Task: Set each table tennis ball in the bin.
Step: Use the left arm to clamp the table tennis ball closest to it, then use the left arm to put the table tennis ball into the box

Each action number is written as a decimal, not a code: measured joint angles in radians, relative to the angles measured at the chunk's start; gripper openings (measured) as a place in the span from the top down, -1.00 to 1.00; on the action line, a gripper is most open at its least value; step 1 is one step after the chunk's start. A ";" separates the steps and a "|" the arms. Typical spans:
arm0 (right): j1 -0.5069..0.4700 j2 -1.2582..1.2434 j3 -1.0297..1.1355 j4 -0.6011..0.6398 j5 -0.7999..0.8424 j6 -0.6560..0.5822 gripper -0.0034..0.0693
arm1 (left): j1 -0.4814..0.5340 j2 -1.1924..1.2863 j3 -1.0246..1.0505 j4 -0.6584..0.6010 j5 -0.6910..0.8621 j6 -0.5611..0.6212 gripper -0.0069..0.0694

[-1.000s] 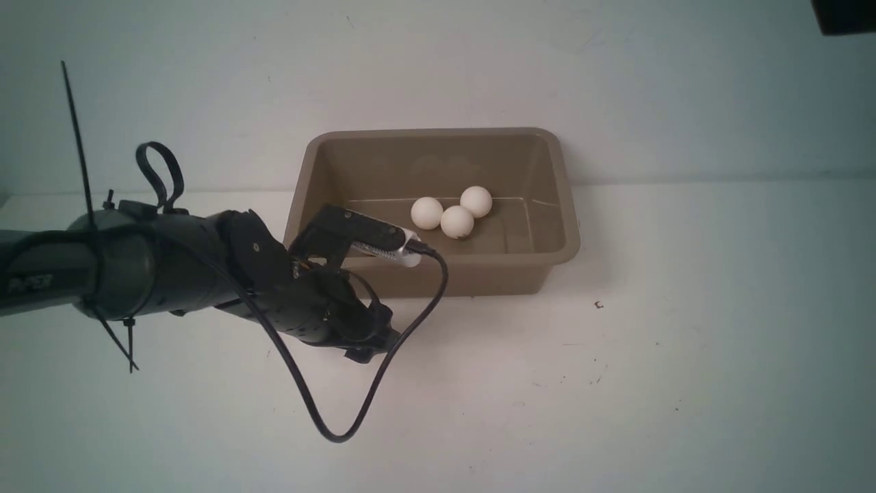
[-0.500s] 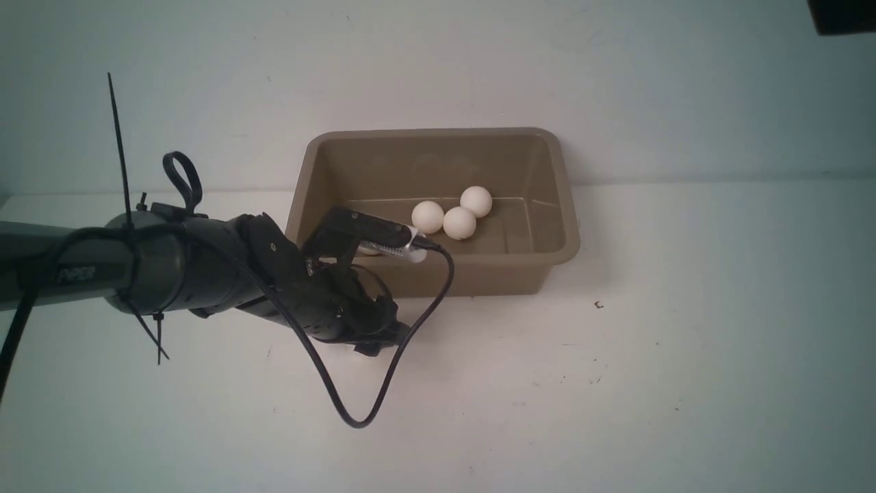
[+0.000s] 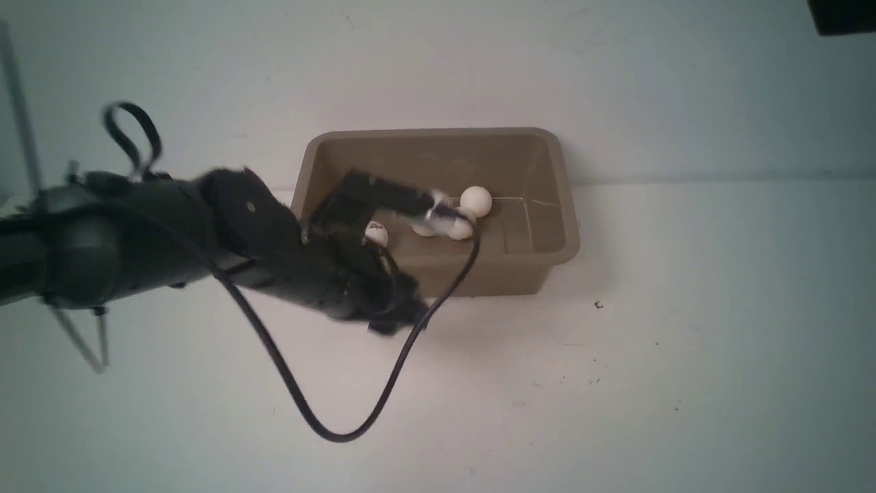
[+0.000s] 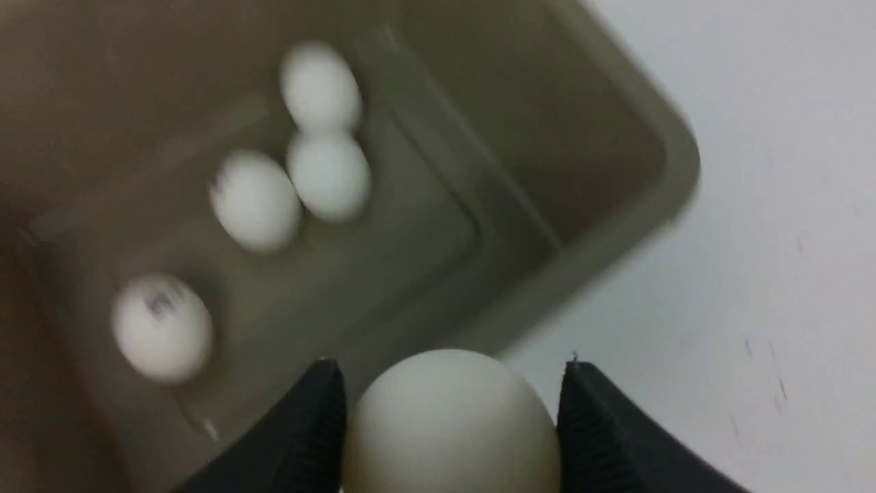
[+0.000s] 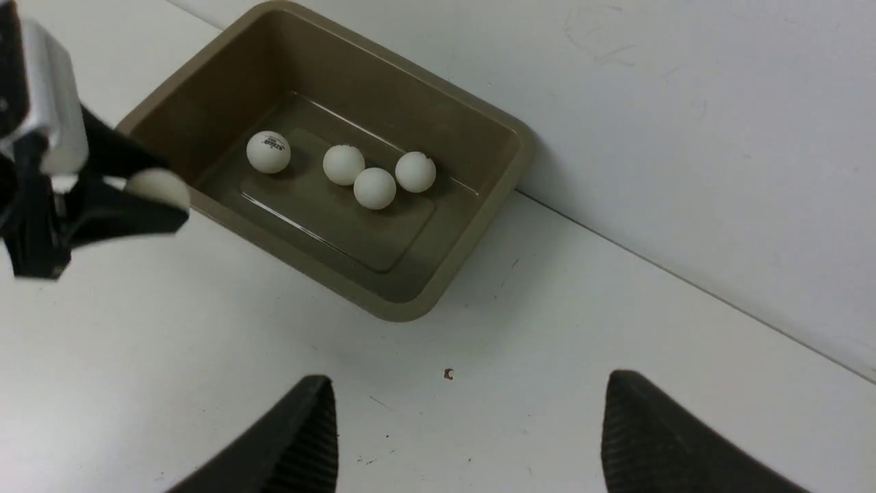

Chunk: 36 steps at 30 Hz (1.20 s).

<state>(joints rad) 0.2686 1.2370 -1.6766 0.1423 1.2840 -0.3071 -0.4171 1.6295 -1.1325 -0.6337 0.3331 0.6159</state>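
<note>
The left gripper (image 4: 452,424) has its fingers closed against both sides of a white ball (image 4: 452,431), spread no wider than the ball itself; nothing else is in its hold. The right gripper (image 5: 472,424) stands wide apart with nothing between its fingers. The bin (image 3: 479,277) sits upright on the table (image 3: 657,356), its long axis running from nine to three o'clock in the front view. Four further balls rest inside: one with a printed mark (image 5: 268,152) apart from the others, and three grouped together, namely one nearest the marked ball (image 5: 343,164), a middle one (image 5: 374,188) and an outer one (image 5: 415,171). The governing relation is between the held ball and the bin opening. In the right wrist view the held ball shows beside the near long rim; from it, I judge the middle of the opening to lie toward about one o'clock as the front view faces. The left arm is plainly the nearer. The next move, in my judgement, calls for carrying the ball forward over that rim, with clearance, before release; letting go early risks a drop outside.
</note>
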 joint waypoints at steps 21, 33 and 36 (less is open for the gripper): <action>0.000 0.000 0.000 0.000 0.000 0.000 -0.39 | 0.126 0.421 -0.511 0.049 0.240 0.049 -0.11; 0.000 0.000 0.000 0.000 0.000 0.000 -0.36 | 0.125 0.439 -0.544 0.050 0.258 0.106 -0.49; 0.000 0.000 0.000 0.000 0.000 0.000 -0.36 | 0.125 0.439 -0.544 0.050 0.258 0.096 -0.53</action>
<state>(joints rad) 0.2686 1.2370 -1.6766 0.1423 1.2840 -0.3071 -0.2917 2.0681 -1.6765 -0.5841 0.5908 0.7115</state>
